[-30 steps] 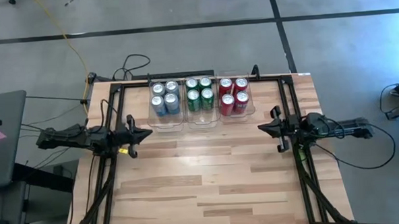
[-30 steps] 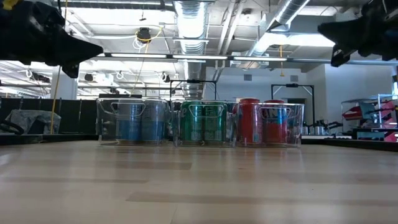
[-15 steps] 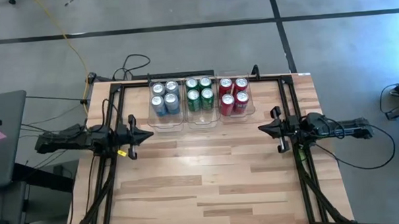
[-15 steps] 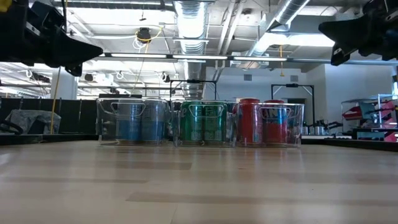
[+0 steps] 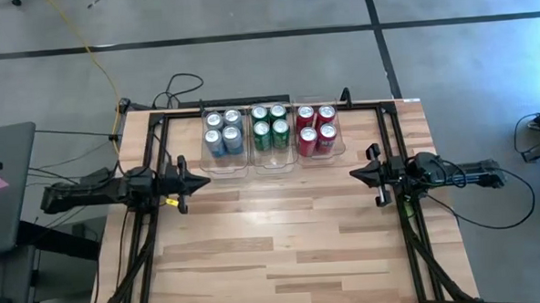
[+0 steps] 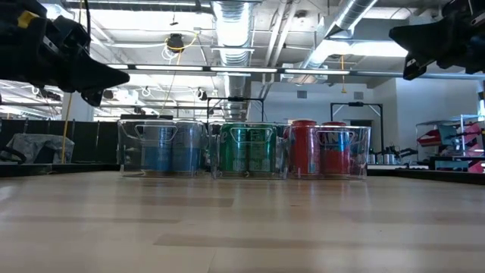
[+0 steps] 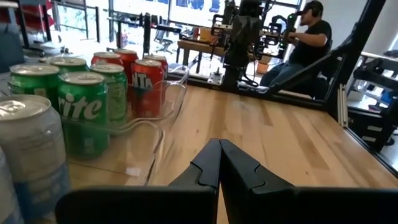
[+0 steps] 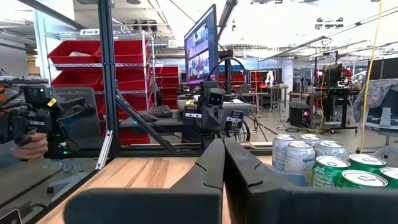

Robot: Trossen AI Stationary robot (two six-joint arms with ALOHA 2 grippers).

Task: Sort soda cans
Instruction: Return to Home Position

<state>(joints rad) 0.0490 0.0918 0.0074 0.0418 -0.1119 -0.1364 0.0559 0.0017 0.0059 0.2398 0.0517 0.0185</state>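
Since a moment ago, the left arm has been lowered a little, while the right arm has not been moved. The left gripper [image 5: 198, 182] is seen at the middle left of the table [image 5: 283, 251] and the right gripper [image 5: 355, 173] at the middle right. Both are kept pressed shut, with nothing in them. From this it is judged that the sorting is done and only the trip home is left. The soda cans [image 5: 260, 114] are found at the upper middle, in three clear bins [image 5: 272, 164] set side by side. The blue cans [image 5: 223, 132] are in the left bin, the green cans [image 5: 279, 128] in the middle one and the red cans [image 5: 316, 128] in the right one. Every can is stood upright, its long side up and down, with its silver top pointed up.
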